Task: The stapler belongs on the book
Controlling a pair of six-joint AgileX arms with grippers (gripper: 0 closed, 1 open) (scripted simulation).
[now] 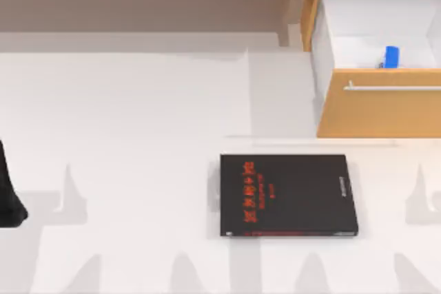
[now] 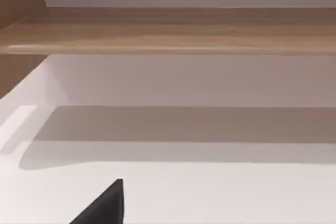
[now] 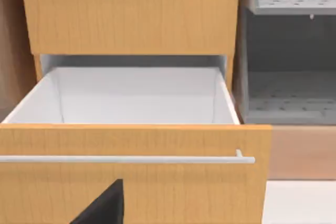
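top view: the book (image 1: pixel 289 195) lies flat on the white table (image 1: pixel 124 135), right of the middle, with free table on all its sides. the stapler (image 1: pixel 391 56) sits in the open drawer (image 1: pixel 379 105) at the far right, close behind the wooden drawer front, partly hidden by it. the left arm (image 1: pixel 9 194) is at the left edge, cut off.

left wrist view: a dark part of the left gripper (image 2: pixel 105 206) over bare table, facing a wooden shelf (image 2: pixel 168 32); i cannot tell how open it is.

right wrist view: a dark part of the right gripper (image 3: pixel 105 205) faces the drawer front and its handle (image 3: pixel 126 159); its opening i cannot tell.
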